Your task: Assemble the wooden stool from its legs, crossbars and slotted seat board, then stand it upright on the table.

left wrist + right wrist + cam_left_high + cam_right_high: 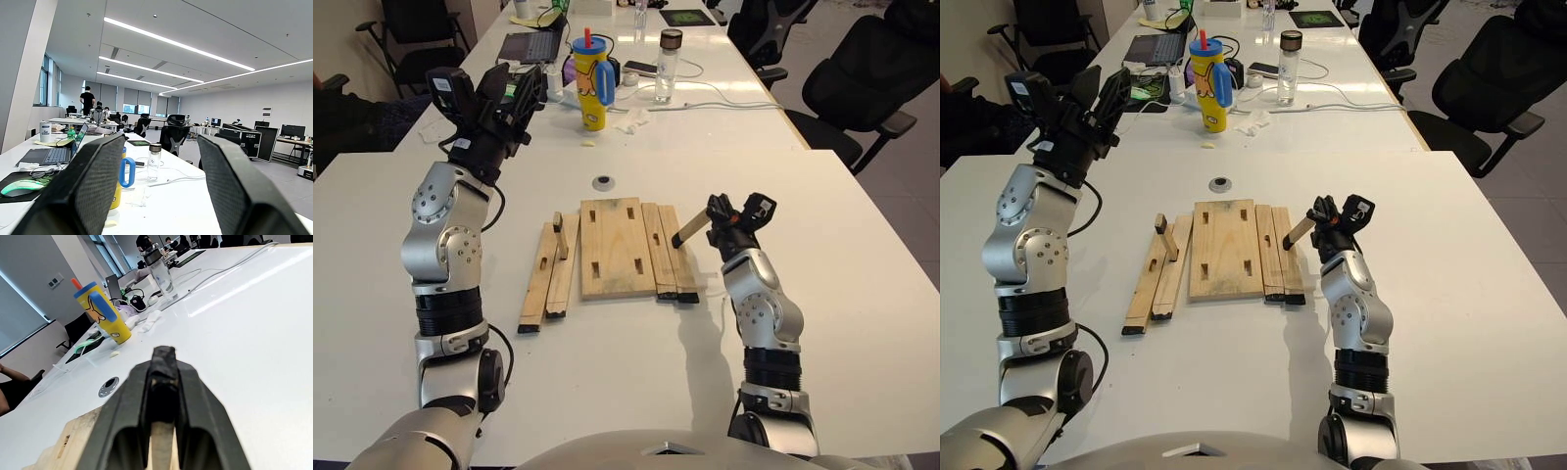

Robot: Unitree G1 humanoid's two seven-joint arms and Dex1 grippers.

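While the right gripper [718,219] is closed tight on one end of a short wooden crossbar [688,232], the bar slants down and to the robot's left, its free end over the right-hand pair of legs [668,257]; whether it touches them cannot be told. From the right wrist view the two dark fingers [124,431] press against both sides of the pale wood, with the far stretch of the white surface [842,255] beyond. The slotted seat board [612,247] lies flat in the middle of that surface, four rectangular slots showing in its face. The right-hand pair of legs lies flat just beside its right edge, side by side and parallel to it, dark caps at their near ends. The left-hand pair of legs [544,282] lies flat on the other side of the board, slightly angled away from it, and a short piece [560,235] of wood stands upright from the inner leg. The left gripper [516,90] is held high above the far left of the surface, well apart from all the wood, its padded fingers [83,196] spread wide with nothing between them. Past the board a round grommet [603,182] sits in the surface, and farther off stand a yellow cup [591,90] with a blue handle, a clear bottle [667,66] and a laptop [530,46].
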